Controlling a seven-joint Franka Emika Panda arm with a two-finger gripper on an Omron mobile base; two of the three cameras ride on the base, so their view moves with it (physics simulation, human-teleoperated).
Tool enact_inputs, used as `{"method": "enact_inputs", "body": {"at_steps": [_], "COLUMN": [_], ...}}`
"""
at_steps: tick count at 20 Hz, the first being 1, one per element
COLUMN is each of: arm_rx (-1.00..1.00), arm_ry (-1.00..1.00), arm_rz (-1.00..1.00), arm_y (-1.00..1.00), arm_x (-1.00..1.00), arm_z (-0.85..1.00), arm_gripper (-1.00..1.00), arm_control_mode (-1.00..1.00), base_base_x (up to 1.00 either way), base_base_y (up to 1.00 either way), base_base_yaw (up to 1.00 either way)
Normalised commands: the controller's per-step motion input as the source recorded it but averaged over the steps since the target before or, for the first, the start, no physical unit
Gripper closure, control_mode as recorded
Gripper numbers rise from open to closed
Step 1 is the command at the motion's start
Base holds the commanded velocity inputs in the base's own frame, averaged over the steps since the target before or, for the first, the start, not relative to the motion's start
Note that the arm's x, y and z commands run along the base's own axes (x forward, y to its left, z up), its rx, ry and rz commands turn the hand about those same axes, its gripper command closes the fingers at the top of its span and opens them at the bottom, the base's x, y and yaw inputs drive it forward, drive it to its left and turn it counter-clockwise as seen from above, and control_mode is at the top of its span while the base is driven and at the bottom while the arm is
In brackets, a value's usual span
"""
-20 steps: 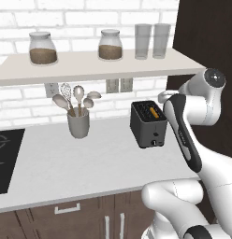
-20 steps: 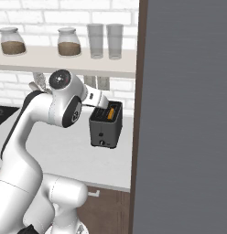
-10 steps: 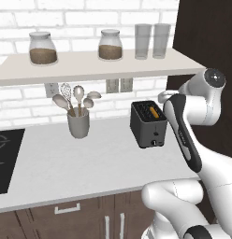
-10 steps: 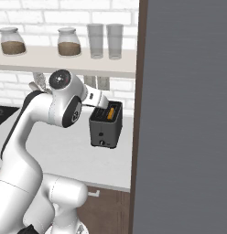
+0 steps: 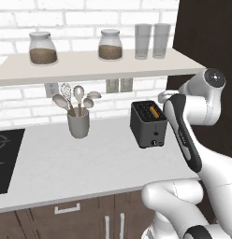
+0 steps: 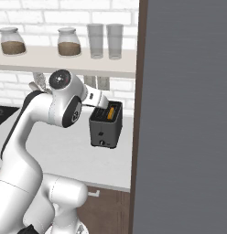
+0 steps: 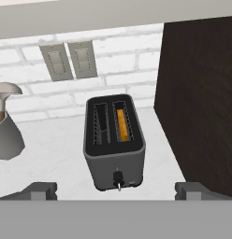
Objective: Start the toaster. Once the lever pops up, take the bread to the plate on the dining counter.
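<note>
Holding a slice of bread, the toaster (image 7: 114, 142) bears no legible writing.

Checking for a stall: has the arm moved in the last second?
No. In the left base view the arm sits in the same spot beside the toaster and under the shelf as before.

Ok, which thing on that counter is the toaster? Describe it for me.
Find the white counter under the jar shelf. Near its right end, beside the dark cabinet wall, sits the toaster: a dark grey box, a slice of bread in one top slot, unlike the grey utensil cup.
</note>
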Motion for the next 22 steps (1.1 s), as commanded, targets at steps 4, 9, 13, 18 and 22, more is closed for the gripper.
{"method": "enact_inputs", "body": {"at_steps": [4,9,13,18,22], "arm_rx": [0.0,0.0,0.0,0.0,0.0], "arm_ry": [0.0,0.0,0.0,0.0,0.0], "arm_rz": [0.0,0.0,0.0,0.0,0.0], "arm_y": [0.0,0.0,0.0,0.0,0.0], "arm_x": [0.0,0.0,0.0,0.0,0.0], "arm_z": [0.0,0.0,0.0,0.0,0.0], "arm_gripper": [-1.0,-1.0,-1.0,-1.0,-1.0], "arm_control_mode": [-1.0,-1.0,-1.0,-1.0,-1.0], "base_base_x": [0.0,0.0,0.0,0.0,0.0], "base_base_y": [0.0,0.0,0.0,0.0,0.0], "base_base_yaw": [0.0,0.0,0.0,0.0,0.0]}}
